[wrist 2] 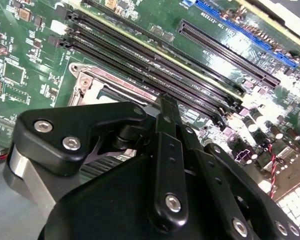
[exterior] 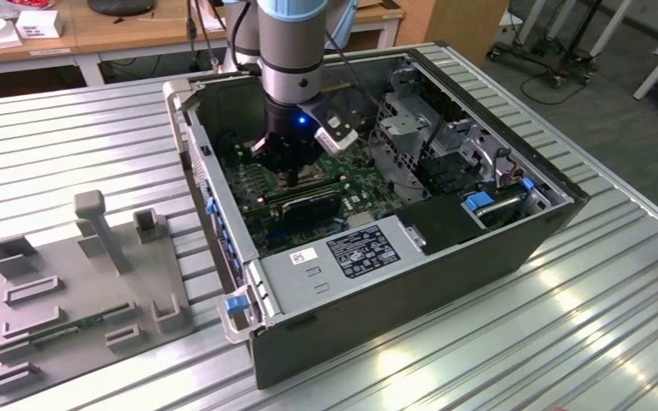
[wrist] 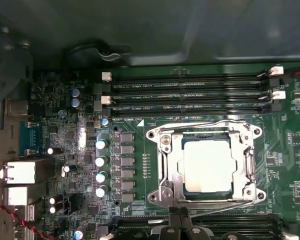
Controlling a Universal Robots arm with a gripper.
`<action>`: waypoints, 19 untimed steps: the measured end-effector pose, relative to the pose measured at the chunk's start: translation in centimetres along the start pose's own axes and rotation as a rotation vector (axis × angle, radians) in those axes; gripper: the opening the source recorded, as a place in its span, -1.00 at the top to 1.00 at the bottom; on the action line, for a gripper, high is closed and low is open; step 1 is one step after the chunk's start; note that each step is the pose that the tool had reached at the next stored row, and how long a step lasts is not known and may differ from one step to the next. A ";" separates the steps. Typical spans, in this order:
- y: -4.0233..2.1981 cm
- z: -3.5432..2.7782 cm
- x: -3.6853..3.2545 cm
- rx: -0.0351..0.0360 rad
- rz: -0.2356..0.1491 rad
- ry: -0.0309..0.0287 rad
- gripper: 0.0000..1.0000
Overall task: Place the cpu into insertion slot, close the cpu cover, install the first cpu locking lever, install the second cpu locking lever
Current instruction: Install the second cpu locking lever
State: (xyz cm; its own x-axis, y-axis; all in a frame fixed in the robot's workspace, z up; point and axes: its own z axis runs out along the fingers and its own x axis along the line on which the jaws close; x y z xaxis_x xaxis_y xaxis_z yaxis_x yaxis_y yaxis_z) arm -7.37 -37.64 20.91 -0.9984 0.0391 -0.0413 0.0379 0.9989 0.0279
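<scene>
In the first wrist view the cpu (wrist: 207, 165), a dull silver square, lies in the insertion slot (wrist: 156, 196) on the green motherboard. The cpu cover (wrist: 172, 162), a silvery frame, lies flat around it. Thin wire levers (wrist: 205, 123) run along two sides of the socket. My gripper (wrist: 180, 222) hangs just beside the socket's edge, by the memory slots, with its black fingers together and nothing visible between them. In the second wrist view the fingertips (wrist 2: 167, 106) hover at the socket's rim (wrist 2: 92, 86). In the exterior view the gripper (exterior: 294, 176) is down inside the computer case.
The open black computer case (exterior: 535, 231) lies on a ribbed metal table. Long black memory slots (wrist: 190, 95) flank the socket on both sides. Capacitors (wrist: 101, 167) stand near it. A grey fixture plate (exterior: 78, 291) with holders sits toward the exterior view's left.
</scene>
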 end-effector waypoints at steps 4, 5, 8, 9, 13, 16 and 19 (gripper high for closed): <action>-0.03 0.24 0.39 0.0002 0.000 0.0002 0.79; -0.03 0.28 0.50 0.0002 0.000 0.0002 0.79; -0.04 0.31 0.76 0.0000 0.000 0.0000 0.79; -0.04 0.31 0.83 0.0001 0.000 0.0000 0.79; -0.04 0.31 1.07 0.0001 0.000 -0.0008 0.79; -0.01 0.30 1.21 0.0000 0.000 -0.0016 0.79; 0.01 0.30 1.42 0.0000 0.000 -0.0030 0.79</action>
State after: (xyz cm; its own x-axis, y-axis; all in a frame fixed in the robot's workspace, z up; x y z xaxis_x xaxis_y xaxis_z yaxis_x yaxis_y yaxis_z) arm -8.78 -37.57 20.55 -0.9983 0.0389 -0.0443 0.0377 0.9989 0.0280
